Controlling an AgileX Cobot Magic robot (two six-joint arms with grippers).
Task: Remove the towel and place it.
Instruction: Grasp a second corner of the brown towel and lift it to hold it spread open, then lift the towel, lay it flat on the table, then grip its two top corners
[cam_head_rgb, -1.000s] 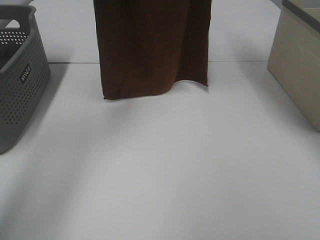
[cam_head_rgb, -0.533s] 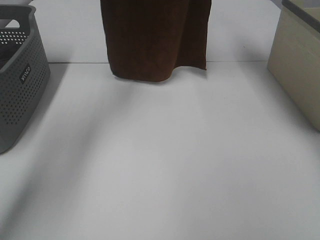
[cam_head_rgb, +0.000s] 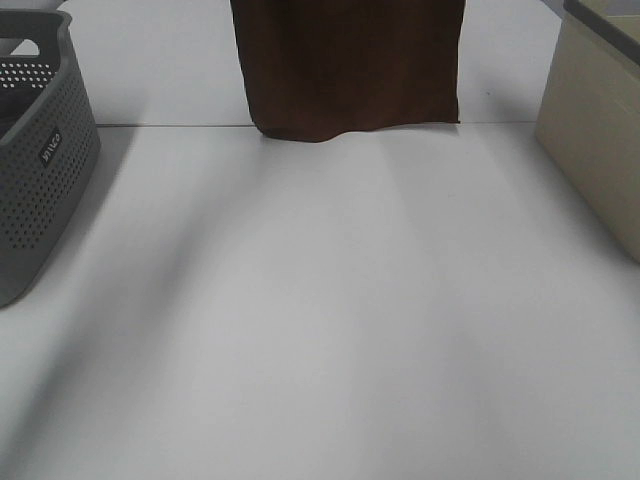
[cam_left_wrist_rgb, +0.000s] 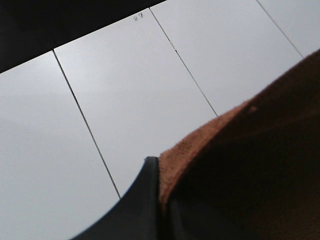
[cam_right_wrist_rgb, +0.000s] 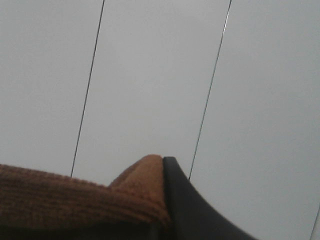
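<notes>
Wrist cams: L gripper, R gripper clamp towel (ext: hanging end only)

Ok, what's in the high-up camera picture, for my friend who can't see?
A dark brown towel hangs at the top middle, its wavy bottom edge over the far side of a white table. A grey holey basket stands at the left edge, a beige box at the right.
</notes>
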